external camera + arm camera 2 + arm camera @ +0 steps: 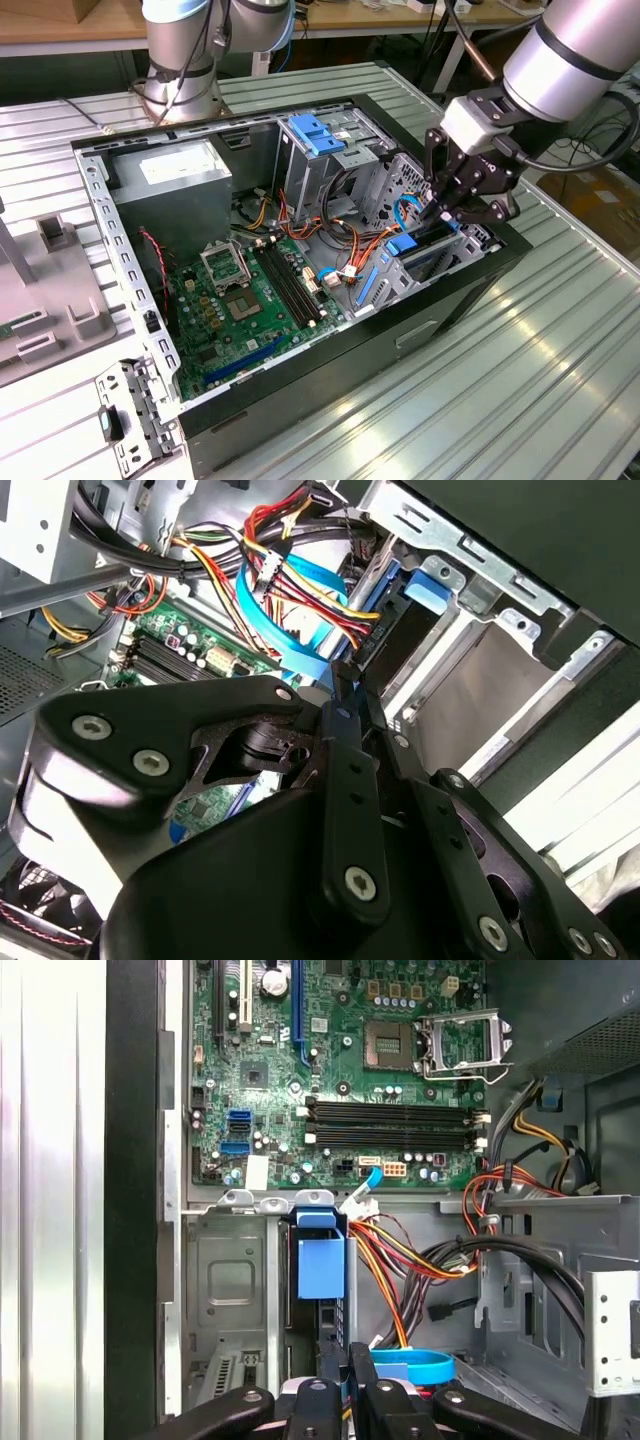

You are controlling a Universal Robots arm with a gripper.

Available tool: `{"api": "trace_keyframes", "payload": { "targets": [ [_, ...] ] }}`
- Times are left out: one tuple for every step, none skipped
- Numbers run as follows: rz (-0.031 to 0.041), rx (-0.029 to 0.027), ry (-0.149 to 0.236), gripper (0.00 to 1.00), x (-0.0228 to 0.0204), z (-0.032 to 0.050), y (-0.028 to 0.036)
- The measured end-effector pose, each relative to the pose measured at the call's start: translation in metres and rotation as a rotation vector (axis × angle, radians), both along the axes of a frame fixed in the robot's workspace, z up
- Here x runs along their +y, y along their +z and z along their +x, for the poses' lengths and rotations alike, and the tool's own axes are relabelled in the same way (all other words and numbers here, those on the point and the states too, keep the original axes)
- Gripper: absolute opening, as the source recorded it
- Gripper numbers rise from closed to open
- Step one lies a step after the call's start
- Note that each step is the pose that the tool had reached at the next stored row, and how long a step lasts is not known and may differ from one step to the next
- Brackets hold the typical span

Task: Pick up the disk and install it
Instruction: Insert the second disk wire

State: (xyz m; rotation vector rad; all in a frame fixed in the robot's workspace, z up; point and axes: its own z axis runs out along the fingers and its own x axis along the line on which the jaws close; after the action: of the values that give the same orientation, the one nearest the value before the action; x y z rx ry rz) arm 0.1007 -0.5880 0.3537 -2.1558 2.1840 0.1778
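Note:
The disk (424,244) stands on edge in the drive bay at the front corner of the open computer case (400,340), towards the exterior view's right. It is a dark slab with a blue rail and a blue tab (321,1260) at its far end. My gripper (441,212) hangs right over the bay, its black fingers (320,1400) pinched on the near end of the disk (333,1328). In the second wrist view the gripper (345,705) points at the disk (398,640), which lies along the metal bay wall.
Bundled red, yellow and orange cables (340,250) and a blue flat cable (415,1368) crowd the bay's side. The motherboard (240,300), a grey power-supply box (170,185) and a cage with a light-blue latch (315,135) fill the case. A grey fixture (50,290) sits at the exterior view's left.

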Motion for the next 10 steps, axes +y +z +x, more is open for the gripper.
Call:
{"api": "trace_keyframes", "payload": {
  "targets": [
    [0.0001,0.0,0.0,0.16,0.0,-0.0002,-0.0011],
    [0.0,0.0,0.0,0.16,0.0001,-0.0002,-0.0019],
    [0.0,0.0,0.0,0.16,0.0001,-0.0002,-0.0028],
    [0.0001,0.0,0.0,0.16,0.0001,-0.0002,-0.0036],
    [0.0001,0.0,0.0,0.16,0.0001,-0.0002,-0.0045],
    [-0.0004,0.0001,0.0,0.16,0.0001,-0.0003,-0.0059],
    [-0.0005,0.0,0.0,0.16,0.0001,-0.0011,-0.0073],
    [-0.0001,0.0,0.0,0.16,0.0002,-0.0025,-0.008],
    [0.0,0.0,0.0,0.16,0.0,-0.0037,-0.0082],
    [0.0,0.0,0.0,0.16,-0.0002,-0.0047,-0.0083]
  ]
}}
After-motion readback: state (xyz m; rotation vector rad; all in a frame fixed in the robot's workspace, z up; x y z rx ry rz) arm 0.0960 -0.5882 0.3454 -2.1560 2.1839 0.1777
